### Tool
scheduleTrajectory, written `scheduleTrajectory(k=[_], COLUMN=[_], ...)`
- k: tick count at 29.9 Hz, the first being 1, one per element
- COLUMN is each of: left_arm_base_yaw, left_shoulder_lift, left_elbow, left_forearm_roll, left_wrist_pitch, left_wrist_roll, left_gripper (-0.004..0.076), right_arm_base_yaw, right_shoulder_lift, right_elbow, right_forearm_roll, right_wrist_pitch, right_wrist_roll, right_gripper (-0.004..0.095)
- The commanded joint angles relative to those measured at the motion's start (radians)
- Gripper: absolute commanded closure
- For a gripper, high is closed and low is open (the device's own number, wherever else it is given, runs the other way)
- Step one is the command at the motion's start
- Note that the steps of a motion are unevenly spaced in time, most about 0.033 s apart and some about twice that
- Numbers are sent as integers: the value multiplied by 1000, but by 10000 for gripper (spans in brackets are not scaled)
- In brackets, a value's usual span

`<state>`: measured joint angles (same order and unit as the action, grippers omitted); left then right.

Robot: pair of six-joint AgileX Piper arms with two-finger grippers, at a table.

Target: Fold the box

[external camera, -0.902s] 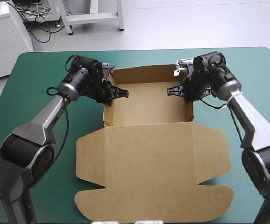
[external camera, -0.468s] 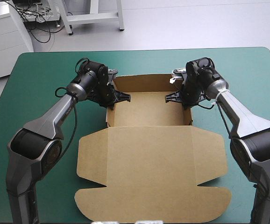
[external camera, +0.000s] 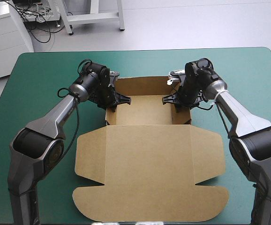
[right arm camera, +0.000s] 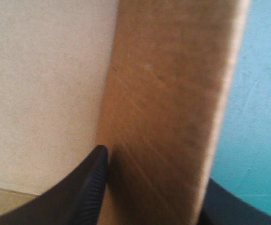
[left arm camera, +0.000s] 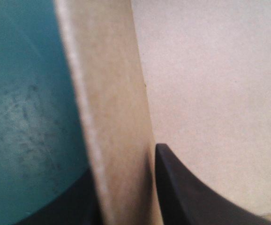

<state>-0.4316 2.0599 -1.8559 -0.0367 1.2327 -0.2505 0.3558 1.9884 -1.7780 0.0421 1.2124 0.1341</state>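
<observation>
The brown box (external camera: pixel 149 168) lies mid-table as an open tray at the far side, with its lid flat toward the near edge. My left gripper (external camera: pixel 113 98) is opening on the tray's left wall, one black finger inside and one outside. In the left wrist view that wall (left arm camera: pixel 114 117) stands between the fingers (left arm camera: pixel 182 187). My right gripper (external camera: pixel 175 98) is opening on the right wall in the same way. The right wrist view shows that wall (right arm camera: pixel 168 108) between its fingers (right arm camera: pixel 86 187), with the tray floor beside it.
Teal-green cover (external camera: pixel 37 79) shows on both sides of the box and beyond the tray's far wall. The flat lid with its side flaps reaches almost to the table's near edge.
Both grippers have drawn a little toward each other and toward the near side, still on the side walls. The right wall has moved inward and the whole box has slid slightly left.
</observation>
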Motion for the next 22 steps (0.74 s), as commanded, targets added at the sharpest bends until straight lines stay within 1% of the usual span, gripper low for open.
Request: scheduleTrajectory(k=[1,3,5,10,16,19,22], left_arm_base_yaw=[-10,-10,-10,-6,9,9,9], left_shoulder_lift=[-60,-60,-60,-61,-70,-112,-186], left_elbow=[-24,-26,-41,-132,-327,-383,-397], left_forearm_roll=[-4,4,37,98,95,59,76], left_wrist_pitch=[43,51,62,65,67,67,67], left_wrist_roll=[4,4,4,4,4,29,81], left_gripper=[374,300,254,252,252,253,253], right_arm_base_yaw=[2,2,2,2,1,-5,-18], right_shoulder_lift=[-52,-52,-52,-54,-54,-66,-98], right_elbow=[-22,-22,-22,-44,-191,-275,-331], right_forearm_roll=[15,15,15,13,3,10,17], right_wrist_pitch=[-9,-11,-17,-32,35,35,35], right_wrist_roll=[-12,-12,-7,2,-18,-21,-21], right_gripper=[258,157,116,116,116,116,116])
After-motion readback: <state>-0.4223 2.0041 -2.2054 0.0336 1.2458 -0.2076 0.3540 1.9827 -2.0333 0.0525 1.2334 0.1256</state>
